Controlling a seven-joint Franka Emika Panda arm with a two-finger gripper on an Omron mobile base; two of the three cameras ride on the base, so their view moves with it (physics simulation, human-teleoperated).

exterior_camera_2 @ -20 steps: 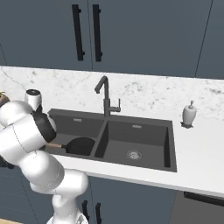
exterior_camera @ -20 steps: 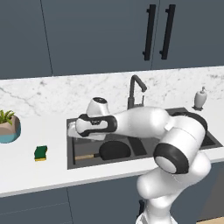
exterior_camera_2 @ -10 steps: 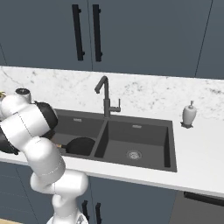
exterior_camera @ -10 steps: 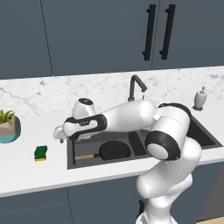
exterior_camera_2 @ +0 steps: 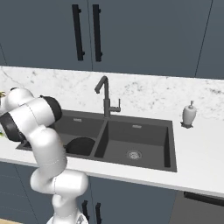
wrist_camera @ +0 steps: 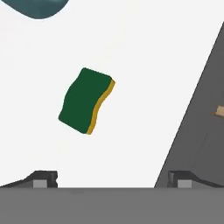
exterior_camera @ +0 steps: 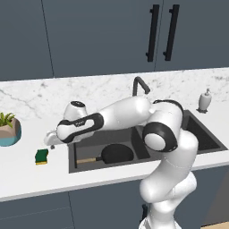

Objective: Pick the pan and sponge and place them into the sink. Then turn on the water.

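The black pan (exterior_camera: 117,153) lies in the left basin of the dark sink (exterior_camera: 134,134), its wooden handle (exterior_camera: 87,159) pointing left. In the right base view the pan (exterior_camera_2: 81,145) is partly hidden behind my arm. On the white counter left of the sink lies the green sponge (exterior_camera: 41,156), yellow layer underneath. My gripper (exterior_camera: 50,141) hovers over the counter just above and right of it, open and empty. The hand view looks down on the sponge (wrist_camera: 86,100), ahead of my gripper (wrist_camera: 113,179) and slightly left of centre, clear of both fingertips (wrist_camera: 43,178). No water runs from the faucet (exterior_camera: 140,85).
A teal plant pot (exterior_camera: 9,129) stands at the far left of the counter, and its edge (wrist_camera: 39,6) shows in the hand view. A white soap dispenser (exterior_camera: 205,100) stands right of the sink. The sink's edge (wrist_camera: 205,131) runs along the right of the hand view.
My arm has swung left, from over the left basin out over the counter toward the sponge. The gripper has stayed open. The pan has stayed in the basin.
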